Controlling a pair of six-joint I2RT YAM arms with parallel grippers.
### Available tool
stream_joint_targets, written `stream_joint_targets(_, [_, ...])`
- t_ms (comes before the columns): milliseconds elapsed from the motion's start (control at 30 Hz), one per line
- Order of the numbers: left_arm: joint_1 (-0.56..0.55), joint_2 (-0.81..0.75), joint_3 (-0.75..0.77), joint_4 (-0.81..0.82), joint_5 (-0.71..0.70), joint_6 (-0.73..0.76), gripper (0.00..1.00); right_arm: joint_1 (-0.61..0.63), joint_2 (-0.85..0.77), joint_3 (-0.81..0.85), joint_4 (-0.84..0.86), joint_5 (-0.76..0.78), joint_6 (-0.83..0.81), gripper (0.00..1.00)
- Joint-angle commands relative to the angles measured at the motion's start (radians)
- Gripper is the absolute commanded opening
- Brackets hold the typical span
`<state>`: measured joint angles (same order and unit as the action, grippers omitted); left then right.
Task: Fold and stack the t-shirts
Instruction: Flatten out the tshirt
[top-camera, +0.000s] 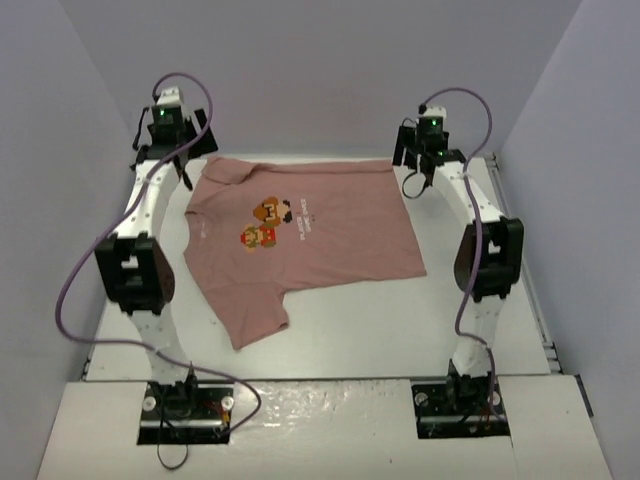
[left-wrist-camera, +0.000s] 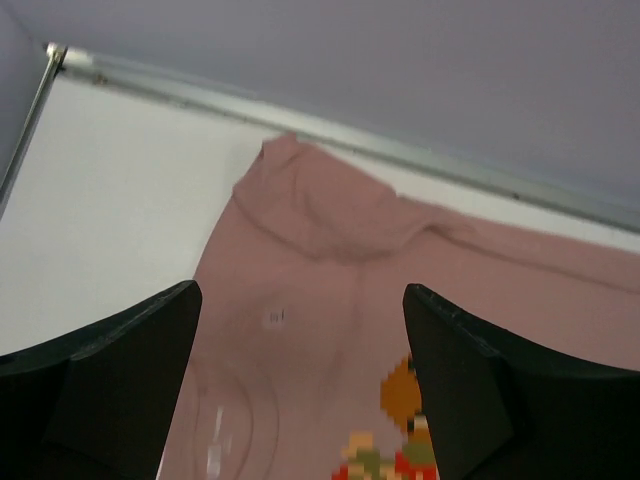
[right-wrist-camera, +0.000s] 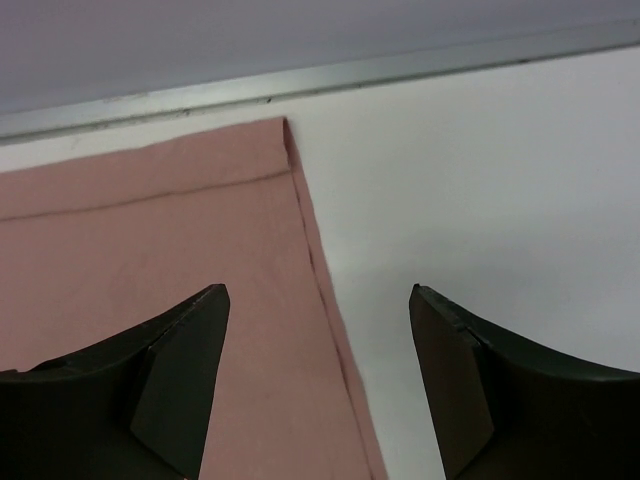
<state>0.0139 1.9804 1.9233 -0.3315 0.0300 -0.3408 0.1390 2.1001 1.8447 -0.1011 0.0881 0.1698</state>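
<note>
Hovering with its fingers spread wide and nothing between them, the left claw (left-wrist-camera: 302, 300) hangs over the shoulder of the t-shirt (top-camera: 330, 235), with the bunched far sleeve (left-wrist-camera: 320, 205) just past it toward twelve o'clock. The right claw (right-wrist-camera: 318, 295) is likewise apart and empty, poised over the far hem corner (right-wrist-camera: 285, 135), and the shirt's edge runs between its fingers. From where I stand the shirt lies face up on the white surface (top-camera: 400, 330). Its collar points toward nine o'clock and its hem toward three. The pixel graphic (top-camera: 270, 225) sits near the middle, and the near sleeve (top-camera: 250, 320) trails toward seven. It looks like thin, limp cotton, light and without stiffness, so it will likely sag and drag rather than slide cleanly. I'd pinch it along the far edge, one claw at the shoulder and the other at that hem corner, catching the cloth low against the surface.
</note>
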Motion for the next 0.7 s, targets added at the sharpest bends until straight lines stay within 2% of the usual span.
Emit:
stream_joint_targets(0, [-0.049, -0.274, -0.283, -0.057, -0.011, -0.087, 0.80, 0.020, -0.179, -0.200, 0.034, -0.077, 0.153, 0.69])
stream_joint_targets(100, [-0.079, -0.318, -0.465, -0.056, -0.009, -0.119, 0.80, 0.049, -0.195, -0.319, 0.035, -0.079, 0.182, 0.67])
stream_joint_targets(200, [-0.102, -0.305, -0.563, -0.056, 0.007, -0.151, 0.78, 0.080, -0.199, -0.432, 0.037, -0.066, 0.210, 0.67])
stream_joint_targets(300, [-0.106, -0.265, -0.630, -0.049, 0.017, -0.187, 0.70, 0.100, -0.198, -0.523, 0.043, -0.051, 0.245, 0.66])
stream_joint_targets(467, [-0.103, -0.173, -0.640, -0.081, -0.020, -0.199, 0.65, 0.090, -0.178, -0.626, 0.066, -0.018, 0.295, 0.63])
stream_joint_targets(667, [-0.094, 0.013, -0.545, -0.124, -0.050, -0.182, 0.62, 0.065, -0.146, -0.681, 0.072, 0.069, 0.307, 0.62])
